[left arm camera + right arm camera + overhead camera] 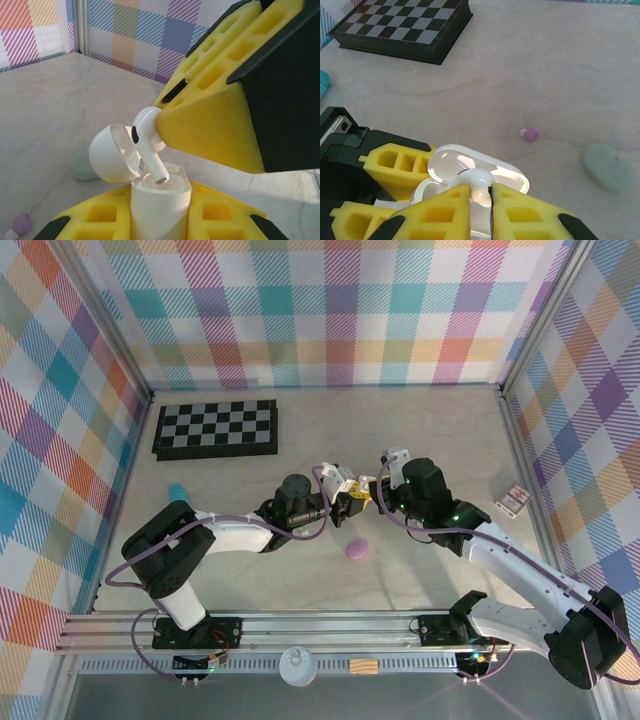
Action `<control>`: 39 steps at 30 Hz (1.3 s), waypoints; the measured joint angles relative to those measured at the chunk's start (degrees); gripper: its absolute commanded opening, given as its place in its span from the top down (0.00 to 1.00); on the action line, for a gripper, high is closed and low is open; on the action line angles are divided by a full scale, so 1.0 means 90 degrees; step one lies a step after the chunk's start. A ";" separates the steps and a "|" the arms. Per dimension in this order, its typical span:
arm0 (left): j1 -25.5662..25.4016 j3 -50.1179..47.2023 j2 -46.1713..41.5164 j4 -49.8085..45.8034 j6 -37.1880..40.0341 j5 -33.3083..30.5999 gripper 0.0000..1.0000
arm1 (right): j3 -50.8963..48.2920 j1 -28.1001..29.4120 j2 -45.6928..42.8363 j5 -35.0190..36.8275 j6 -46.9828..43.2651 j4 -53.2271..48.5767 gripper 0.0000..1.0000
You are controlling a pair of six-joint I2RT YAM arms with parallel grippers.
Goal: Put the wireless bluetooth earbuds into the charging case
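Your right end effector (489,199) is clamped on a white earbud (481,179). The yellow pads pinch its head, and the stem points down into the charging case (160,197). Your left end effector (160,217) grips that case upright with its lid hinged open. The stem tip seems to be at the socket, though I can't tell whether it touches. Beyond them the desk (560,65) is a pale marbled surface. On it lie a purple earbud (530,134), a mint-green case (609,166) near it, and a chessboard (405,25) farther back. Pastel plaid walls (330,310) enclose the desk.
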 measured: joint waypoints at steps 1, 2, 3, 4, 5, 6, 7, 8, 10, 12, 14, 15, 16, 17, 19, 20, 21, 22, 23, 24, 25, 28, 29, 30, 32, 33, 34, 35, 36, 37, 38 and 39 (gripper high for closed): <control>0.0000 0.0000 0.0000 0.0000 -0.0007 0.0000 1.00 | 0.0000 0.0000 0.0000 -0.0012 0.0000 0.0000 0.84; 0.0000 0.0000 0.0000 0.0000 -0.0022 -0.0007 1.00 | 0.0000 0.0000 0.0000 -0.0027 0.0000 0.0002 0.84; 0.0000 0.0000 0.0000 0.0000 -0.0034 -0.0024 1.00 | 0.0000 0.0000 0.0000 -0.0044 0.0000 0.0005 0.84; 0.0000 0.0000 0.0002 0.0000 -0.0049 -0.0041 1.00 | 0.0000 0.0000 0.0000 -0.0068 0.0000 0.0005 0.84; 0.0000 0.0000 0.0002 0.0000 -0.0070 -0.0053 1.00 | 0.0000 0.0000 0.0002 -0.0092 0.0000 0.0007 0.84; 0.0000 0.0000 0.0002 0.0000 -0.0078 -0.0073 1.00 | 0.0000 0.0000 0.0002 -0.0124 0.0002 0.0015 0.84; 0.0000 0.0000 0.0002 0.0000 -0.0092 -0.0095 1.00 | 0.0000 0.0000 0.0002 -0.0153 0.0002 0.0024 0.84; 0.0000 0.0000 0.0002 0.0000 -0.0095 -0.0114 1.00 | 0.0000 0.0000 0.0002 -0.0185 0.0005 0.0036 0.84; 0.0000 0.0002 0.0002 0.0000 -0.0107 -0.0146 1.00 | 0.0000 0.0000 0.0002 -0.0219 0.0005 0.0070 0.84; 0.0000 0.0005 0.0002 0.0000 -0.0114 -0.0163 1.00 | -0.0002 -0.0002 0.0000 -0.0245 0.0002 0.0097 0.84; 0.0000 0.0024 0.0002 0.0000 -0.0117 -0.0163 1.00 | -0.0015 -0.0002 0.0000 -0.0287 0.0002 0.0121 0.84; 0.0000 0.0039 0.0002 0.0000 -0.0117 -0.0163 1.00 | -0.0027 -0.0002 -0.0002 -0.0313 0.0002 0.0124 0.84; 0.0000 0.0051 0.0002 0.0007 -0.0117 -0.0165 1.00 | -0.0041 -0.0002 -0.0007 -0.0342 0.0005 0.0131 0.84; 0.0000 0.0063 0.0002 0.0015 -0.0117 -0.0165 1.00 | -0.0061 -0.0002 -0.0010 -0.0367 0.0005 0.0141 0.84; 0.0000 0.0070 0.0002 0.0012 -0.0117 -0.0189 1.00 | -0.0090 -0.0002 -0.0032 -0.0406 0.0007 0.0153 0.84; 0.0000 0.0070 0.0002 0.0012 -0.0117 -0.0209 1.00 | -0.0107 -0.0002 -0.0051 -0.0418 0.0007 0.0163 0.84; 0.0000 0.0073 0.0002 0.0012 -0.0117 -0.0216 1.00 | -0.0121 -0.0002 -0.0080 -0.0442 0.0007 0.0160 0.84; 0.0000 0.0073 0.0002 0.0012 -0.0117 -0.0226 1.00 | -0.0138 0.0000 -0.0100 -0.0466 0.0007 0.0160 0.84; 0.0000 0.0073 0.0002 0.0012 -0.0117 -0.0236 1.00 | -0.0146 -0.0002 -0.0121 -0.0505 0.0007 0.0151 0.83; 0.0000 0.0073 0.0002 0.0015 -0.0117 -0.0253 1.00 | -0.0148 0.0000 -0.0138 -0.0539 0.0010 0.0141 0.82; 0.0000 0.0073 0.0002 0.0017 -0.0117 -0.0265 1.00 | -0.0148 0.0000 -0.0151 -0.0571 0.0010 0.0141 0.81; 0.0000 0.0073 0.0002 0.0024 -0.0117 -0.0284 1.00 | -0.0153 0.0000 -0.0209 -0.0653 0.0032 0.0119 0.67; 0.0000 0.0073 0.0002 0.0041 -0.0117 -0.0284 1.00 | -0.0153 0.0000 -0.0231 -0.0673 0.0032 0.0109 0.61; 0.0000 0.0073 0.0002 0.0056 -0.0117 -0.0282 1.00 | -0.0153 0.0000 -0.0255 -0.0665 0.0036 0.0100 0.57; 0.0000 0.0073 0.0002 0.0085 -0.0114 -0.0282 1.00 | -0.0153 0.0000 -0.0330 -0.0629 0.0058 0.0075 0.49; 0.0000 0.0073 0.0002 0.0092 -0.0114 -0.0284 1.00 | -0.0153 0.0000 -0.0369 -0.0593 0.0056 0.0066 0.47; 0.0000 0.0073 0.0000 0.0097 -0.0114 -0.0282 1.00 | -0.0153 0.0000 -0.0420 -0.0539 0.0063 0.0051 0.46; 0.0000 0.0070 0.0000 0.0119 -0.0112 -0.0284 1.00 | -0.0153 0.0000 -0.0476 -0.0483 0.0070 0.0034 0.45; 0.0000 0.0068 0.0000 0.0146 -0.0112 -0.0284 1.00 | -0.0153 0.0000 -0.0522 -0.0435 0.0073 0.0017 0.45; 0.0000 0.0053 0.0000 0.0219 -0.0109 -0.0282 1.00 | -0.0153 0.0000 -0.0580 -0.0357 0.0078 0.0005 0.44; 0.0000 0.0024 -0.0007 0.0277 -0.0104 -0.0277 1.00 | -0.0153 -0.0002 -0.0656 -0.0299 0.0092 0.0000 0.43; 0.0002 -0.0005 -0.0015 0.0304 -0.0090 -0.0272 1.00 | -0.0155 -0.0010 -0.0736 -0.0253 0.0107 0.0000 0.42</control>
